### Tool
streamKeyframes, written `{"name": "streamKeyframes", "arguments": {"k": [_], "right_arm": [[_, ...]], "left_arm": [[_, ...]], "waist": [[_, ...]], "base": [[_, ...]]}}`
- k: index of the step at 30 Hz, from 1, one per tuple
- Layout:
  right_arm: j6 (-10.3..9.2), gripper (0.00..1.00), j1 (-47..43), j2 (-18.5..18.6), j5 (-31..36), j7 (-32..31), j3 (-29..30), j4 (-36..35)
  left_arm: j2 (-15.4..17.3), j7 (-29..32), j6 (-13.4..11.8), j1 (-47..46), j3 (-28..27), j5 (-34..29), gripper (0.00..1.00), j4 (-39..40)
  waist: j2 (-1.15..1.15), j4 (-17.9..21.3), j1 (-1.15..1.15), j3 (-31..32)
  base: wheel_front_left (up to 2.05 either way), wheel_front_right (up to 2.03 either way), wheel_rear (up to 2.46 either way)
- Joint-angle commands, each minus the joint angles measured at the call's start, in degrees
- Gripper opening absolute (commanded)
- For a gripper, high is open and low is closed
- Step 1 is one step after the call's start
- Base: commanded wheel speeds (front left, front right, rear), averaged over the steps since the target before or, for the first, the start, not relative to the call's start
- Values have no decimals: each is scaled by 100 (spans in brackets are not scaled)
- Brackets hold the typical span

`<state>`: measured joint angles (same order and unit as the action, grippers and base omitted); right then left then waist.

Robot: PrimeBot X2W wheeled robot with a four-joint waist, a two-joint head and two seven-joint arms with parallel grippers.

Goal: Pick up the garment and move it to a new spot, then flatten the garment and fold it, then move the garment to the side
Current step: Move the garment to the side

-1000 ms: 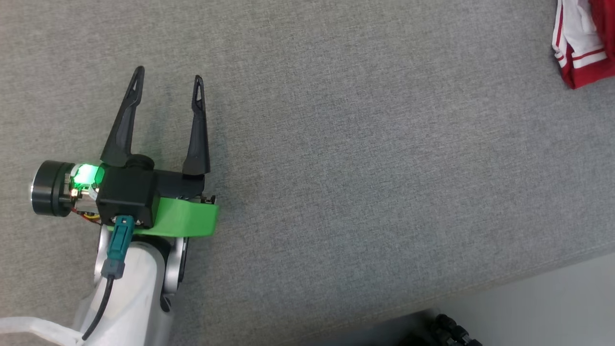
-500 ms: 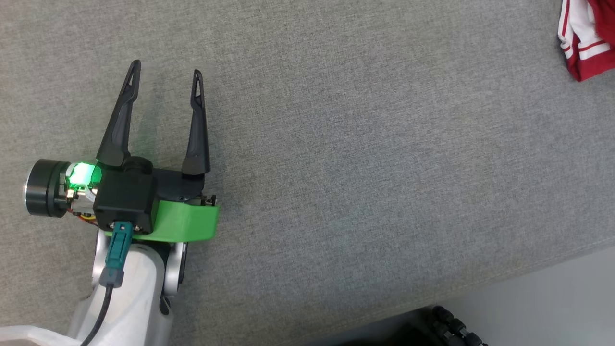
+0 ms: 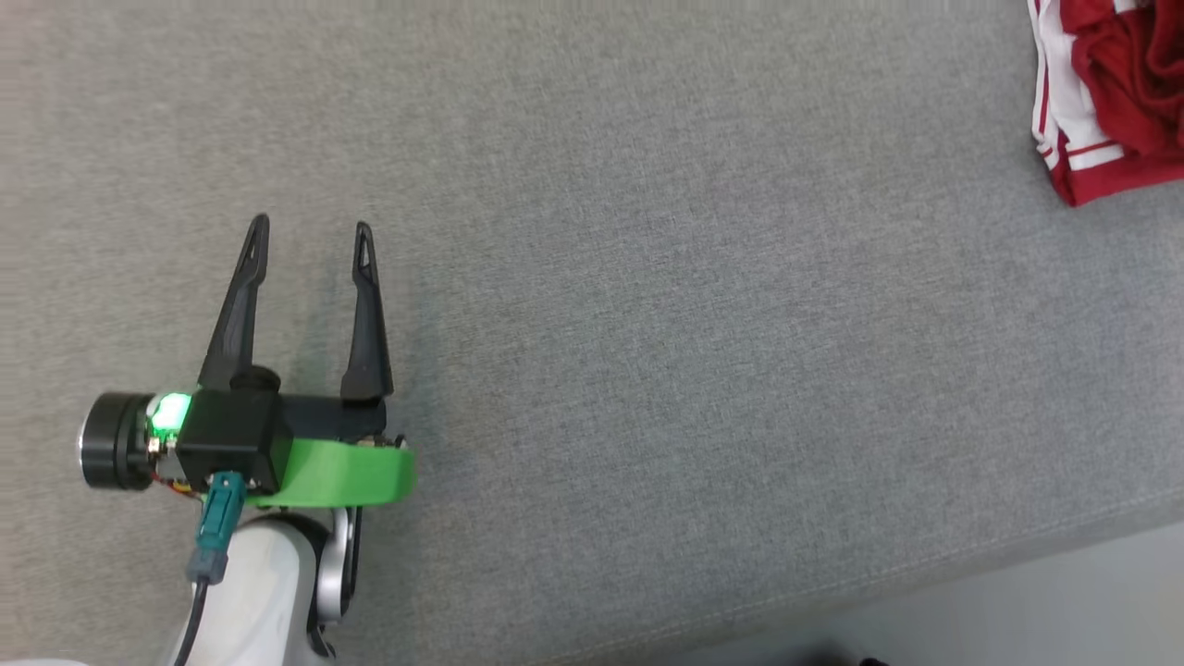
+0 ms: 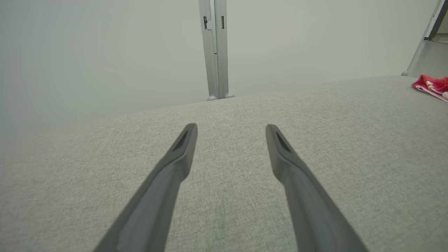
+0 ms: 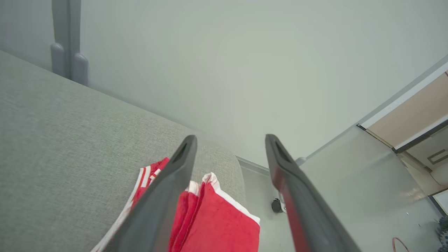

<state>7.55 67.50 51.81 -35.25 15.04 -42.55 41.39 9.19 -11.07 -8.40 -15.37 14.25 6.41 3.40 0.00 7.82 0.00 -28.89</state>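
The garment [image 3: 1101, 102] is a crumpled red cloth with white stripes, lying at the far right corner of the grey fabric surface [image 3: 666, 305]. In the left wrist view the garment [image 4: 432, 85] shows far off to the right. My left gripper [image 3: 310, 227] hovers open over bare fabric at the left, far from the cloth, and the left gripper [image 4: 231, 127] has nothing between its fingers. In the right wrist view my right gripper [image 5: 231, 138] is open just above the garment [image 5: 217, 220], its fingers spread over the cloth's folds.
The surface's near edge [image 3: 925, 569] runs across the lower right, with pale floor beyond. A grey post [image 4: 214, 49] stands behind the far edge. A small caster wheel [image 5: 276, 205] sits on the floor past the rounded corner.
The whole head picture has shifted, so the camera moved and more of the garment shows. The left gripper has drawn back a little toward the near edge and is still open.
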Motion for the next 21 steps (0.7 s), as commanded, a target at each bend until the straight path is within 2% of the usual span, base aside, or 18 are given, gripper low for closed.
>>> {"name": "streamKeyframes", "arguments": {"k": [1,10,11,13,21], "right_arm": [[-15,100,-231,-89,90,13,129,-147],[-14,100,-1624,-980,637,13,1241,-1170],[-15,100,-2013,-1234,735,14,1531,-1384],[-14,100,-2396,-1451,877,14,1743,-1593],[-14,100,-3882,-2086,1355,14,2538,-2396]], "left_arm": [[-11,-45,-13,131,-34,52,100,-37],[29,-179,10,666,-144,349,100,-224],[40,-190,20,783,-155,404,100,-268],[45,-206,24,870,-159,445,100,-314],[76,-216,33,1084,-177,598,100,-439]], "waist": [[0,-323,0,556],[0,-594,0,1313],[0,-617,0,1446],[0,-625,0,1562],[0,-595,0,1906]], "base": [[0,0,0],[0,0,0],[0,0,0],[0,0,0],[0,0,0]]}}
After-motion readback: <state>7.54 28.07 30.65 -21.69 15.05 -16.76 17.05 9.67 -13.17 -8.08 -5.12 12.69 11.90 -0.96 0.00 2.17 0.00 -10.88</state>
